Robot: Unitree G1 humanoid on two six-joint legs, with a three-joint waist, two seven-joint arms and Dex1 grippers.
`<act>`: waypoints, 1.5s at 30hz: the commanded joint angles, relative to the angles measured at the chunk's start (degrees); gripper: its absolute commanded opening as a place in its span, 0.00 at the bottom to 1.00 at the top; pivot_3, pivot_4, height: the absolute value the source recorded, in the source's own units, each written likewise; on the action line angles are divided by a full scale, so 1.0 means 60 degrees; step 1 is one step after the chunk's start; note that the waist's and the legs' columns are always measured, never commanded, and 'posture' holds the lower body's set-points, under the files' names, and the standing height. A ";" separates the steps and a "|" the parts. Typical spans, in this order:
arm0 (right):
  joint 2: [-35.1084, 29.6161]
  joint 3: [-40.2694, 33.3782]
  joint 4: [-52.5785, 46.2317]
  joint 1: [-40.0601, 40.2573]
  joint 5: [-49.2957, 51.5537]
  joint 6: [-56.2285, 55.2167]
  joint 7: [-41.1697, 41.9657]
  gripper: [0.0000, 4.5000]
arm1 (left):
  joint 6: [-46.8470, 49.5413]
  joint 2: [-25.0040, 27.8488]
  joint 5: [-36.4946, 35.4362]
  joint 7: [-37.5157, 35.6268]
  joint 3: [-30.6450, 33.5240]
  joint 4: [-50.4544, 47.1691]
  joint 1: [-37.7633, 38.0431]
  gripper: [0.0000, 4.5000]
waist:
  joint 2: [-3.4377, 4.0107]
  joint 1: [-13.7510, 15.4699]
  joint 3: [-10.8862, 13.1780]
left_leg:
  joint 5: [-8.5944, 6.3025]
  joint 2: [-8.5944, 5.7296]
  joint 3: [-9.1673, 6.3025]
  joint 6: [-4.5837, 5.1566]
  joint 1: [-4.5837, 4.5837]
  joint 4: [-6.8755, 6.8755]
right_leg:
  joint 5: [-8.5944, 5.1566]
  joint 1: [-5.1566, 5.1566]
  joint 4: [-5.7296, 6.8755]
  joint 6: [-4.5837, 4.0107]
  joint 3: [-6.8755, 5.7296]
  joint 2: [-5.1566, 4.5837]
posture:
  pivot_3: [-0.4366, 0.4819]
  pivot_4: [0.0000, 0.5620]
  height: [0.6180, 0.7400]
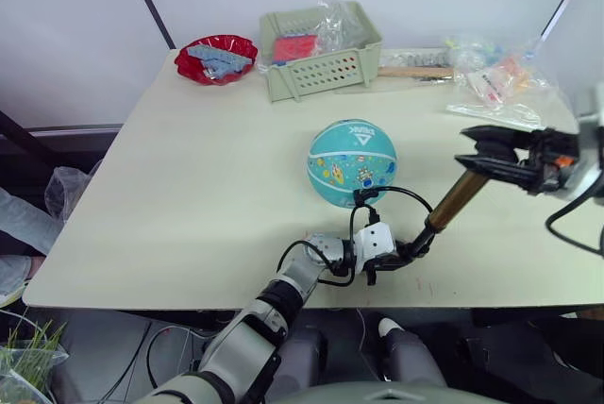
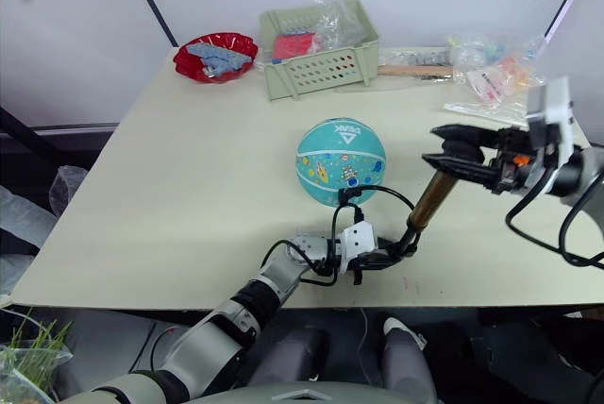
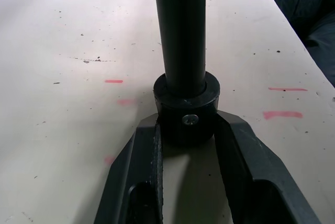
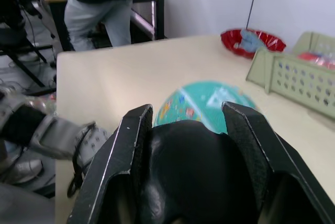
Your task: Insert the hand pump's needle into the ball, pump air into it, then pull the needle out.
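The ball point(image 1: 352, 162) sits at the centre of the table point(image 1: 189, 196), with the thin black hose point(image 1: 392, 193) looping from its near side; the needle is too small to make out. The pump point(image 1: 451, 204) slants from lower centre up toward the right, its black base cap clamped between the fingers of the left gripper point(image 1: 411, 253) and its black handle point(image 4: 196, 174) clasped in the right gripper point(image 1: 477, 151) at the right edge. A red bowl point(image 1: 216, 57) and a green basket point(image 1: 321, 50) stand along the top of the frame.
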 commanded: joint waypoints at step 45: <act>0.2605 0.3064 0.0689 0.3047 -0.4999 -0.4427 -0.0609 0.37 | 0.1003 0.1257 -0.0973 -0.1443 0.0660 -0.2333 0.1422 0.99 | -0.0103 -0.0232 -0.0137 | -0.0002 0.0017 -0.0003 -0.0004 0.0093 -0.0023 | -0.0025 0.0073 0.0000 0.0037 0.0011 0.0005 | 0.48 0.27 1.00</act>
